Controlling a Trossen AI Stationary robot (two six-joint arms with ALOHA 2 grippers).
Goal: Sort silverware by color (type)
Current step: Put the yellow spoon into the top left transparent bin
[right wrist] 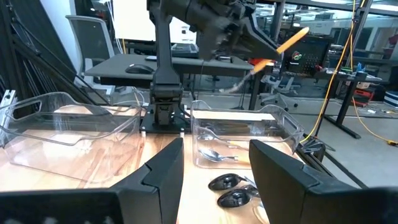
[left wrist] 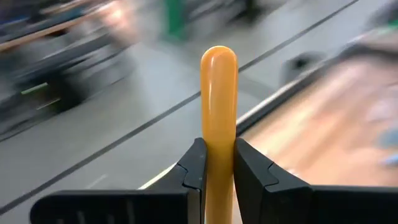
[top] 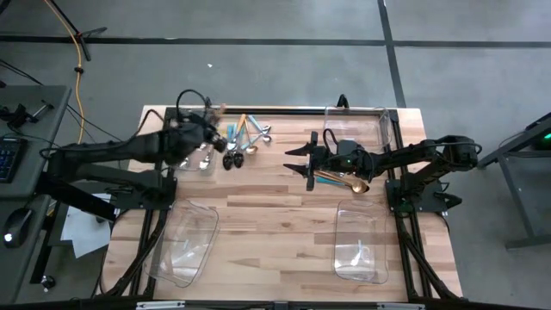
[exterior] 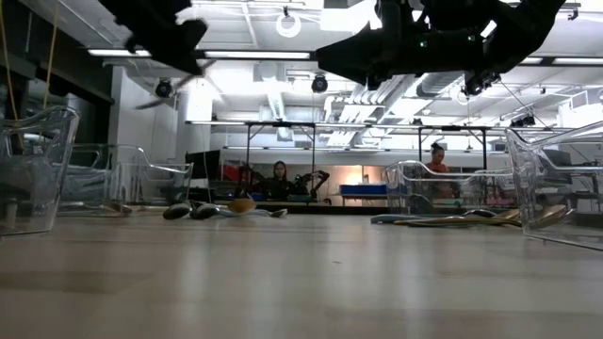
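Left gripper (left wrist: 217, 171) clamped on orange-handled utensil (left wrist: 218, 112), handle end jutting outward past fingertips, long axis crosswise to fingers; held aloft above far-left clear plastic bin (top: 196, 162). Right gripper (top: 301, 162) open, empty, right of mixed silverware pile (top: 241, 142) on wooden surface (top: 275, 224). Gold spoons (top: 344, 182) beside right gripper.

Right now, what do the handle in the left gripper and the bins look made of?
Orange handle in the left gripper: likely glossy plastic or enamel, given the smooth sheen and rounded tip. Bins: clear hard plastic, see-through walls with bright rim glints.
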